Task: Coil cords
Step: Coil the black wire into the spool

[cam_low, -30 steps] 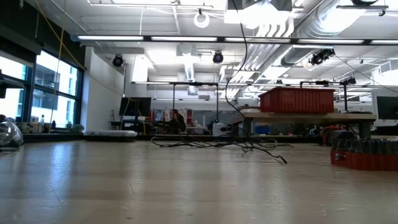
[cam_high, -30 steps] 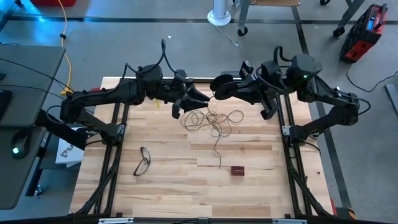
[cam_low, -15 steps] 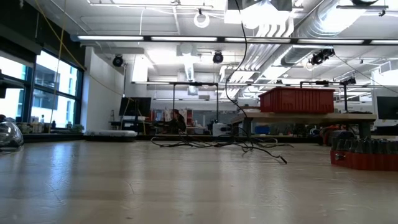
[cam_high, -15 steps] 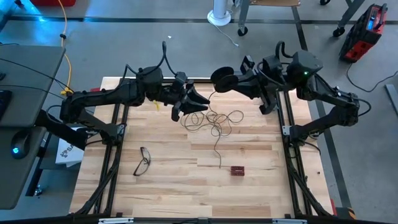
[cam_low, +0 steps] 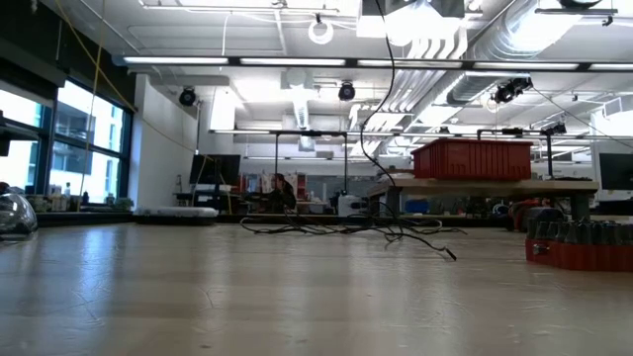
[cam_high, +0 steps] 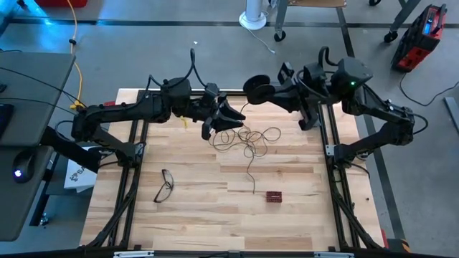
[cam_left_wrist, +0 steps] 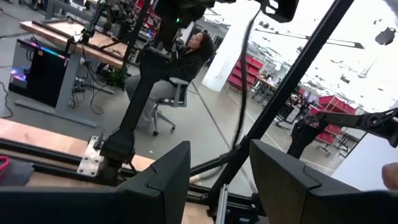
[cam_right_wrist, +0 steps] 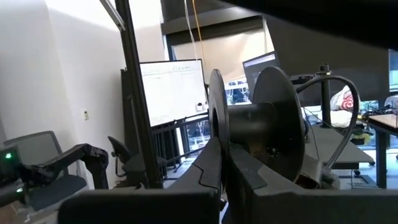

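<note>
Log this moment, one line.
left pincer: open, over wire tangle | right pincer: shut on reel, raised | wire: loose on table

Wooden table (cam_high: 215, 215) bears wire (cam_high: 247, 140), eyeglasses (cam_high: 165, 185), red block (cam_high: 274, 196)

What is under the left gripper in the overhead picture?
Under the open left gripper lies the upper left edge of the loose wire tangle on the wooden table. The loops directly beneath its fingers are covered by them.
</note>
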